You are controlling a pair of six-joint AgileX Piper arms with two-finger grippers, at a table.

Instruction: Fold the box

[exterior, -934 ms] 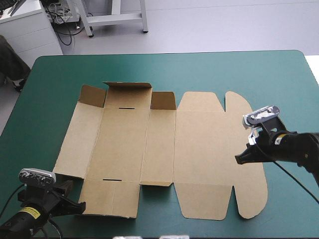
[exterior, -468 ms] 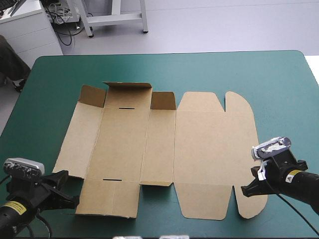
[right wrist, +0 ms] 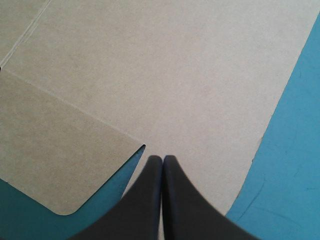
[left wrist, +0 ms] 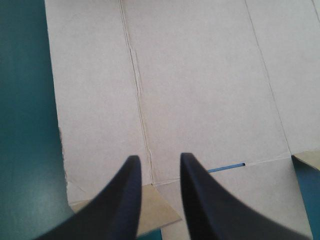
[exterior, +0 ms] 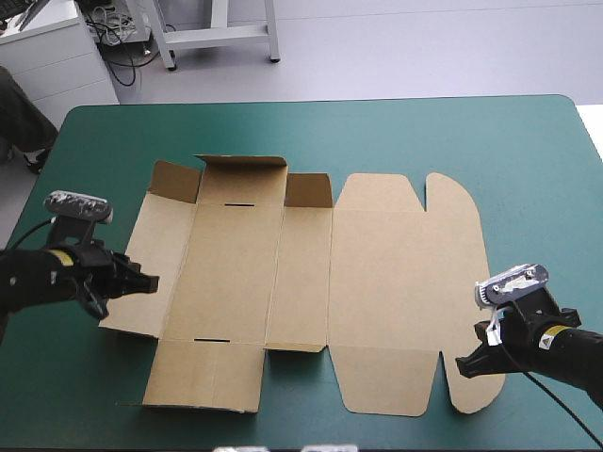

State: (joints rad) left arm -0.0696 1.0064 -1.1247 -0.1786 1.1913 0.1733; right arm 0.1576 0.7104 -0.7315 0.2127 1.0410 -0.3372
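Note:
The brown box (exterior: 377, 282) lies as a cut sheet in the middle of the table, nearly flat. Its far flaps (exterior: 243, 179) stand slightly raised. My left gripper (exterior: 151, 282) hovers at the sheet's left edge, pointing right. In the left wrist view this gripper (left wrist: 159, 159) is open above the left panels (left wrist: 200, 75), nothing between its fingers. My right gripper (exterior: 462, 364) is at the rounded flap on the sheet's near right corner. In the right wrist view that gripper (right wrist: 162, 158) is shut, its tip over the flap (right wrist: 175, 75).
Teal-green cover (exterior: 377, 132) shows in a wide band along the table's far edge and beside the sheet on both sides. The near flaps (exterior: 203, 375) reach close to the table's front edge.
My left gripper has moved from the table's near left corner away from me, up to the sheet's left edge. My right gripper earlier dropped toward the near right flap and has since stayed.

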